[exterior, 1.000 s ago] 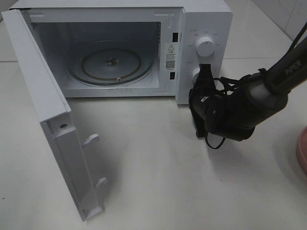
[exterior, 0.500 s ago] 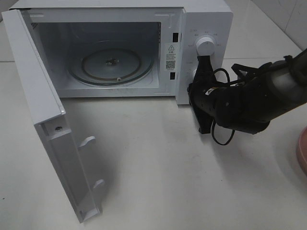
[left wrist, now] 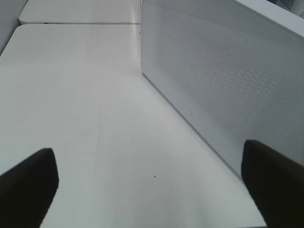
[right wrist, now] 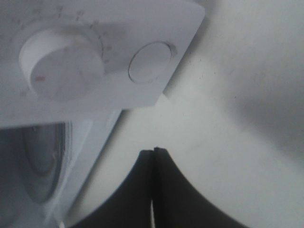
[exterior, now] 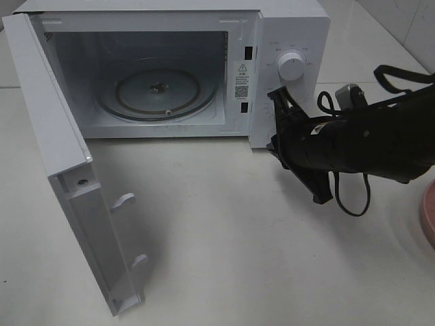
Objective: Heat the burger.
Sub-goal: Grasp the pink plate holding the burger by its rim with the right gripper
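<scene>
While the microwave (exterior: 292,34) stands open and empty, the burger is in no view, so I risk hunting blind. Its door (exterior: 75,176) could get knocked on the way in. Right claw (right wrist: 153,156), pressed together, hovers by the dials (exterior: 291,66) and could bump them; left claw (left wrist: 151,183) is spread.

The pink round plate (exterior: 428,217) is cut off by the exterior view's right edge. There the black right arm (exterior: 353,142) covers the white microwave's (exterior: 292,27) round lower button (right wrist: 149,61). The warning sticker's (exterior: 241,78) print is too small to read
</scene>
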Tool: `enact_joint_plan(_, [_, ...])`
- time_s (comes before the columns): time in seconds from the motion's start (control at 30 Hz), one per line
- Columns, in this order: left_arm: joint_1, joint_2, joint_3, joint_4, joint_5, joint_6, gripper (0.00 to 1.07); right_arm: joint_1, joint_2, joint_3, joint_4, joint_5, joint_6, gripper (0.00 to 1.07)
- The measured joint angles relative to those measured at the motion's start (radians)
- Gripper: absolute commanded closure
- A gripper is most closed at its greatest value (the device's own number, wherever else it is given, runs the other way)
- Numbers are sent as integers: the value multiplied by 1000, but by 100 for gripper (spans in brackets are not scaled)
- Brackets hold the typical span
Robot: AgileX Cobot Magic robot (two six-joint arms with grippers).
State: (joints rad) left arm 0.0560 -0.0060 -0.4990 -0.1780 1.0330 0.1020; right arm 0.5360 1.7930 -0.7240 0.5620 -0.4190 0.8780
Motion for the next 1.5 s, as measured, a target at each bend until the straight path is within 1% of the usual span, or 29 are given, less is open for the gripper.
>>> enact_joint_plan(0.03, [0, 0, 0, 0, 0, 0, 7, 0, 0, 0, 0, 0, 0, 105])
enact_joint_plan(0.07, [0, 0, 0, 0, 0, 0, 7, 0, -29, 1, -39, 72, -73, 105])
enact_joint_plan(0.17, [0, 0, 0, 0, 0, 0, 7, 0, -44, 1, -67, 100, -101, 104])
enact_joint_plan(0.23, [0, 0, 0, 0, 0, 0, 7, 0, -100, 1, -181, 246, -210, 103])
enact_joint_plan(0.27, [0, 0, 0, 0, 0, 0, 7, 0, -100, 1, -181, 246, -210, 103])
enact_joint_plan(0.33, [0, 0, 0, 0, 0, 0, 7, 0, -136, 1, -266, 371, -268, 102])
enact_joint_plan(0.4, [0, 0, 0, 0, 0, 0, 7, 0, -147, 1, -291, 406, -281, 102])
enact_joint_plan(0.43, [0, 0, 0, 0, 0, 0, 7, 0, -176, 1, -357, 482, -306, 102])
enact_joint_plan(0.53, [0, 0, 0, 0, 0, 0, 7, 0, -191, 1, -394, 523, -318, 101])
enact_joint_plan(0.6, [0, 0, 0, 0, 0, 0, 7, 0, -250, 1, -530, 661, -369, 100])
enact_joint_plan(0.63, [0, 0, 0, 0, 0, 0, 7, 0, -250, 1, -530, 661, -369, 100])
enact_joint_plan(0.7, [0, 0, 0, 0, 0, 0, 7, 0, -299, 1, -618, 764, -394, 99])
enact_joint_plan(0.83, [0, 0, 0, 0, 0, 0, 7, 0, -369, 1, -673, 889, -435, 96])
enact_joint_plan(0.87, [0, 0, 0, 0, 0, 0, 7, 0, -380, 1, -676, 912, -443, 91])
enact_joint_plan(0.9, [0, 0, 0, 0, 0, 0, 7, 0, -380, 1, -676, 912, -443, 91])
enact_joint_plan(0.93, [0, 0, 0, 0, 0, 0, 7, 0, -403, 1, -680, 952, -479, 86])
enact_joint_plan(0.97, [0, 0, 0, 0, 0, 0, 7, -2, -409, 1, -681, 972, -501, 73])
enact_joint_plan(1.0, [0, 0, 0, 0, 0, 0, 7, -2, -409, 1, -681, 972, -501, 73])
enact_joint_plan(1.03, [0, 0, 0, 0, 0, 0, 7, -14, -426, 1, -680, 1004, -535, 56])
enact_joint_plan(1.07, [0, 0, 0, 0, 0, 0, 7, -14, -426, 1, -680, 1004, -535, 56])
enact_joint_plan(1.1, [0, 0, 0, 0, 0, 0, 7, -37, -442, 1, -682, 1027, -562, 45])
enact_joint_plan(1.13, [0, 0, 0, 0, 0, 0, 7, -46, -448, 1, -687, 1036, -570, 27])
enact_joint_plan(1.17, [0, 0, 0, 0, 0, 0, 7, -46, -448, 1, -687, 1036, -570, 27])
enact_joint_plan(1.2, [0, 0, 0, 0, 0, 0, 7, -72, -460, 1, -700, 1044, -576, 10])
enact_joint_plan(1.23, [0, 0, 0, 0, 0, 0, 7, -72, -460, 1, -700, 1044, -576, 10])
enact_joint_plan(1.27, [0, 0, 0, 0, 0, 0, 7, -86, -465, 1, -712, 1051, -578, 4])
enact_joint_plan(1.37, [0, 0, 0, 0, 0, 0, 7, -146, -470, 1, -766, 1090, -592, 6])
enact_joint_plan(1.47, [0, 0, 0, 0, 0, 0, 7, -203, -470, 1, -783, 1113, -617, 8])
enact_joint_plan(1.5, [0, 0, 0, 0, 0, 0, 7, -203, -470, 1, -783, 1113, -617, 8])
